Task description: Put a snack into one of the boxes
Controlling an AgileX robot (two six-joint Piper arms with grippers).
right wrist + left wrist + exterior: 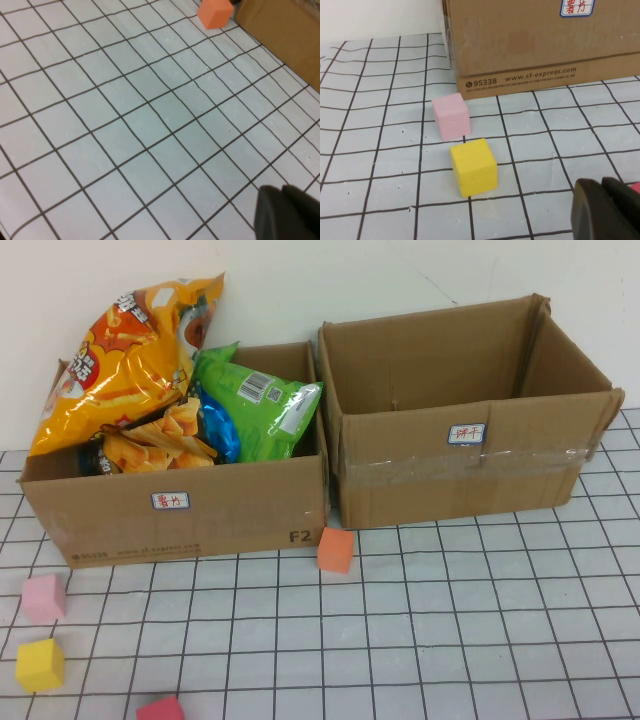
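The left cardboard box (pixel 240 525) holds several snack bags: a large orange chip bag (pixel 125 355) sticking up at its left, a green bag (pixel 258 405) at its right and a blue one (pixel 218 425) between them. The right cardboard box (pixel 420 470) looks empty. Neither gripper shows in the high view. My left gripper (pixel 601 184) is shut and empty, low over the table in front of the left box (pixel 520 45). My right gripper (pixel 282 190) is shut and empty above the gridded table, away from the boxes.
Foam cubes lie on the table: pink (pixel 43 597), yellow (pixel 39 664) and red (pixel 160 709) at the front left, orange (pixel 336 549) between the boxes. The pink (pixel 451 116) and yellow (pixel 473 166) cubes lie close ahead of my left gripper.
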